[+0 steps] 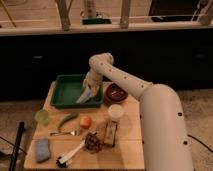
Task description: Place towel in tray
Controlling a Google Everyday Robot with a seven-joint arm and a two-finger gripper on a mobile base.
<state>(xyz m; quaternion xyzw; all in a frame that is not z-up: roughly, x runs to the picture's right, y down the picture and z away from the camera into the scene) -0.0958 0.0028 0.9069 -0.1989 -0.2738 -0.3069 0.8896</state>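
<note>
Green tray [62, 95] under gripper [90, 89] with pale towel [85, 96]

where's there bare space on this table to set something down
Bare table lies along the near right edge, beside the pinecone, and between the sponge and fork. The middle is crowded. The gripper holds the towel in the green tray.

The tool [90, 88] over the tray [61, 95] is blurred, merging with the towel [85, 96]; robot body [165, 135] cut off below.
</note>
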